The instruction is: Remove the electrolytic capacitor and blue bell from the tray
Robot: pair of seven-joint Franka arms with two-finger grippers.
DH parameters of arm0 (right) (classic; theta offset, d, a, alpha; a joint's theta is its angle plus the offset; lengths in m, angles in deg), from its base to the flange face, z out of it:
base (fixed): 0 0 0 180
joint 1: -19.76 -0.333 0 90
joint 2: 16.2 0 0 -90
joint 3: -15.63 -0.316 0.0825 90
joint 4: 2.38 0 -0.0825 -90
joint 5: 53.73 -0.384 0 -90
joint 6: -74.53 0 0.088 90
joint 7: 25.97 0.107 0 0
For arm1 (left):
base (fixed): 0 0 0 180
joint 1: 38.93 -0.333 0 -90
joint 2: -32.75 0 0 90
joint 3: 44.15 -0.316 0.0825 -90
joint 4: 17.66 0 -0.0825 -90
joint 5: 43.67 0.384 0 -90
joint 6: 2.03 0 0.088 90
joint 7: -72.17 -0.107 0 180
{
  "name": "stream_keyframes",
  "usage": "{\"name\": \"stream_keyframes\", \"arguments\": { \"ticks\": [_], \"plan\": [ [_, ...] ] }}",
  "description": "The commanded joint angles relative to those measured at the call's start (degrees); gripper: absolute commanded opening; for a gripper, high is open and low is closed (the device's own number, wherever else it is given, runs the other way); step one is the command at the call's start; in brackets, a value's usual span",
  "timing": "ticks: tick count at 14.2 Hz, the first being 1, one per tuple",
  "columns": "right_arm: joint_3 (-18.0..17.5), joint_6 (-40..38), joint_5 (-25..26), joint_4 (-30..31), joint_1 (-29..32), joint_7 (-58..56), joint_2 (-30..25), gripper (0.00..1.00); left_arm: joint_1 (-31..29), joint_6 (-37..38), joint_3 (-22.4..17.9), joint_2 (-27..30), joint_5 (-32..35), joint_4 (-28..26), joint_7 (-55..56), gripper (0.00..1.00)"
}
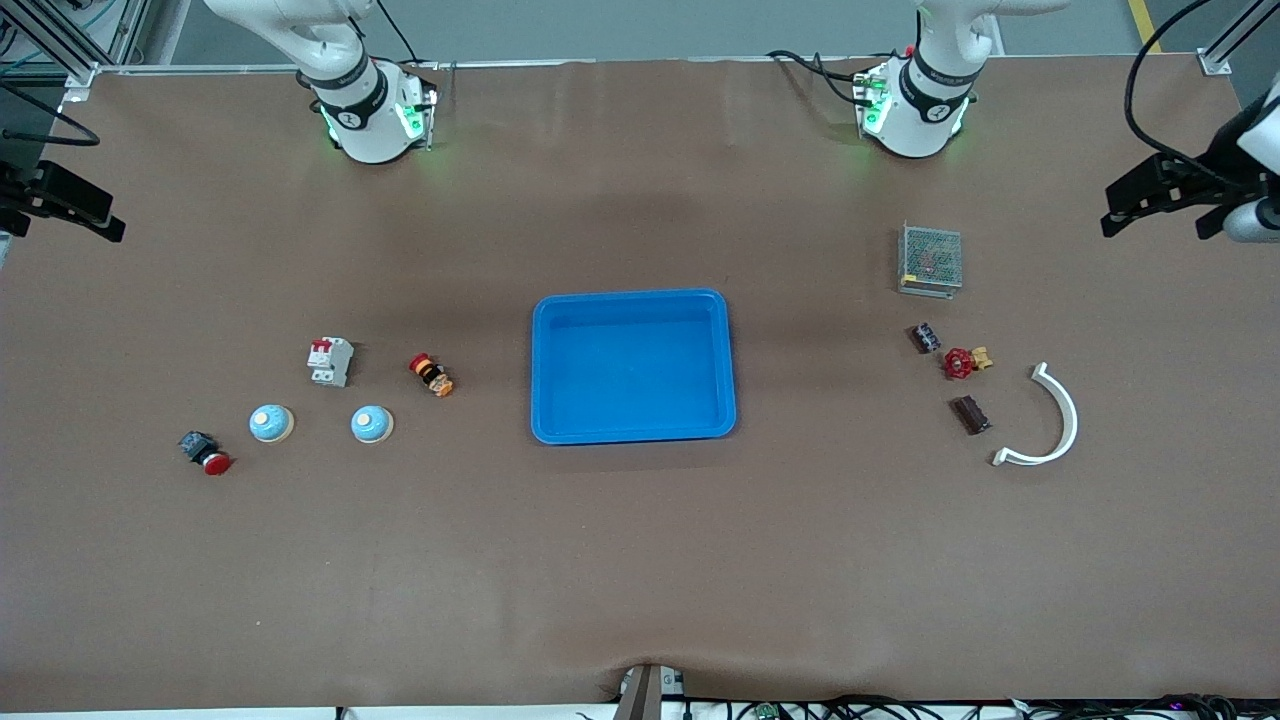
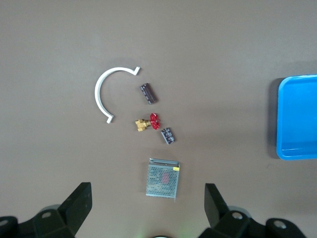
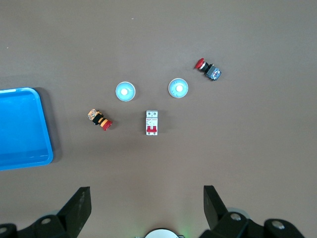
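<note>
Two light-blue dome bells [image 1: 271, 423] [image 1: 372, 424] sit toward the right arm's end of the table; the right wrist view shows one bell [image 3: 125, 91] and the other bell [image 3: 178, 88]. The capacitor [image 1: 970, 414], a small dark-brown block, lies toward the left arm's end beside a white arc, and the capacitor [image 2: 148, 93] also shows in the left wrist view. A blue tray [image 1: 633, 300] stands mid-table, with nothing in it. My left gripper [image 2: 147, 193] hangs open high over a mesh box. High over bare table, my right gripper [image 3: 146, 193] is open too. Neither gripper holds anything.
By the bells lie a white circuit breaker [image 1: 330, 361], an orange-black push button [image 1: 431, 375] and a red-capped button [image 1: 205, 453]. Near the capacitor are a mesh box [image 1: 930, 260], a small dark part [image 1: 927, 337], a red valve [image 1: 965, 362] and a white arc [image 1: 1045, 420].
</note>
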State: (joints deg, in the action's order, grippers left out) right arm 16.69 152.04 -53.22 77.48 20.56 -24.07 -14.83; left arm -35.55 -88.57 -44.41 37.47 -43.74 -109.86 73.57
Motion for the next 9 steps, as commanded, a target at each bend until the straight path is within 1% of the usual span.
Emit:
{"name": "stream_keyframes", "arguments": {
  "ticks": [1,4,6,7,9],
  "plan": [
    [-0.1,-0.78,0.64,-0.49,-0.19,-0.13,0.04,1.0,2.33,-1.0,-0.53,1.87,0.07,-2.29,3.25,1.0],
    [-0.1,0.44,0.29,-0.49,-1.33,0.04,0.12,1.0,2.33,-0.91,-0.18,1.7,0.15,-2.11,3.17,1.0],
    [-0.1,2.38,-0.23,-0.15,-2.21,0.21,0.3,1.0,1.8,-0.83,1.39,0.73,2.08,-1.59,2.65,1.0],
    [-0.1,2.47,-1.28,-0.05,-2.12,0.22,0.3,1.0,2.15,-0.65,1.92,0.38,3.66,-1.32,3.08,1.0],
    [-0.01,2.99,-2.08,-0.05,-2.12,0.22,0.3,1.0,1.89,-0.56,2.37,-0.15,4.46,-0.53,3.09,1.0]
  ]
}}
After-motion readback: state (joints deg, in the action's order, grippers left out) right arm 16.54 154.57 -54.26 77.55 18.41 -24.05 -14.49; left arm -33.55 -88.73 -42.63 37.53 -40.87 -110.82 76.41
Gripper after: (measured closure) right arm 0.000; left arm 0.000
